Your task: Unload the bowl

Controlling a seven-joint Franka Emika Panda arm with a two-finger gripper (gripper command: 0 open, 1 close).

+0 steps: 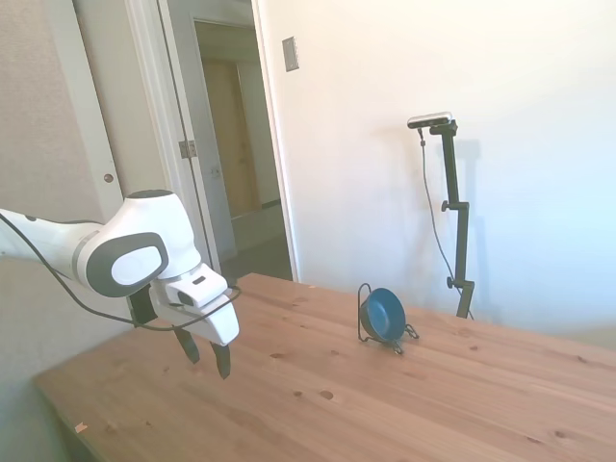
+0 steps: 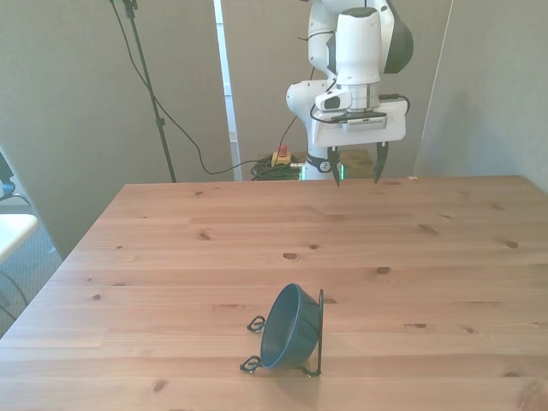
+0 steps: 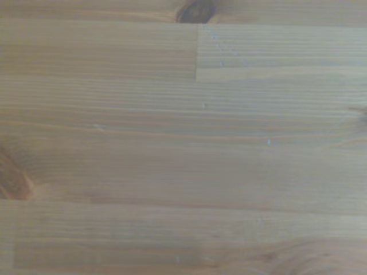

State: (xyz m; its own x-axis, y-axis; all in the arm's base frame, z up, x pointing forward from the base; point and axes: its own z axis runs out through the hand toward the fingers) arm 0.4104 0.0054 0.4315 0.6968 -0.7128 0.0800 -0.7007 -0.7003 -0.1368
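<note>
The small dark-blue bowl stands on its edge, leaning in a thin black wire rack on the wooden table. In the front view it sits near the table's near edge, about in the middle. My gripper hangs open above the far part of the table, well away from the bowl, with nothing between its fingers. The wrist view shows only bare wood planks.
A white wall and an open doorway lie beyond the table in the side view. Cables lie in a heap beside the robot's base.
</note>
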